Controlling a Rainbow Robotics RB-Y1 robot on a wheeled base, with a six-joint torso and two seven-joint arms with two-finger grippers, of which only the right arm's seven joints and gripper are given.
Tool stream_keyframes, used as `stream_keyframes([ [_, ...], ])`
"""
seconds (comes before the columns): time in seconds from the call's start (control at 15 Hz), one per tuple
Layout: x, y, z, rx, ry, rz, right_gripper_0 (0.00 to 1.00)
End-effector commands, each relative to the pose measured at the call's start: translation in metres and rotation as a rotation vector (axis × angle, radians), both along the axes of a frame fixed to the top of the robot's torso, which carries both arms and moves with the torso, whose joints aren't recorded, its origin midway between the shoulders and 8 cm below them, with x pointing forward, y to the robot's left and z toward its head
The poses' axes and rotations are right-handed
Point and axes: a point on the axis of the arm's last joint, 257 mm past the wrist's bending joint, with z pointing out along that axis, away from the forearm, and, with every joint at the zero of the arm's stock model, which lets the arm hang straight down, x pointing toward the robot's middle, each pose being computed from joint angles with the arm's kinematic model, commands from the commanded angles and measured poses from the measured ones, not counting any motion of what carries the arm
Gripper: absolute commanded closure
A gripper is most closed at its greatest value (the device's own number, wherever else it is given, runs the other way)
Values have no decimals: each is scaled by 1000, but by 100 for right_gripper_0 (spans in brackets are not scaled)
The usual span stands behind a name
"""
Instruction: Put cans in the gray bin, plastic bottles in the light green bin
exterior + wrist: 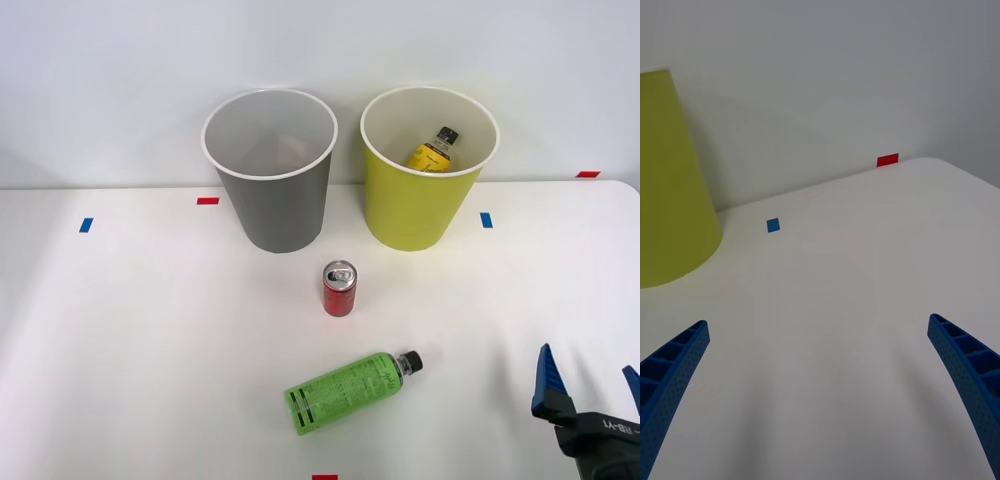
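Your right gripper point(590, 388) hangs low over the table point(150, 350) with its blue fingers point(670, 375) spread wide and nothing between them. The green-label bottle point(345, 392) lies on its side well off to the fingers' left, and just past it the red can point(339, 288) stands upright. Farther still, the light green bin point(420, 200) already holds the yellow-label bottle point(432, 152), with the gray bin point(275, 205) beside it, farther left.
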Motion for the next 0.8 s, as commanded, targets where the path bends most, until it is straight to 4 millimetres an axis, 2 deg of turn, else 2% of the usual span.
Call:
stream_keyframes([
  [0.07, -3, -4, -6, -14, 4, -5, 0],
  [0.33, -3, -6, -4, -11, -5, -28, 0],
  [0.6, -9, 17, 2, -100, -27, 48, 0],
  [0.8, -26, 29, 3, -192, -28, 75, 0],
])
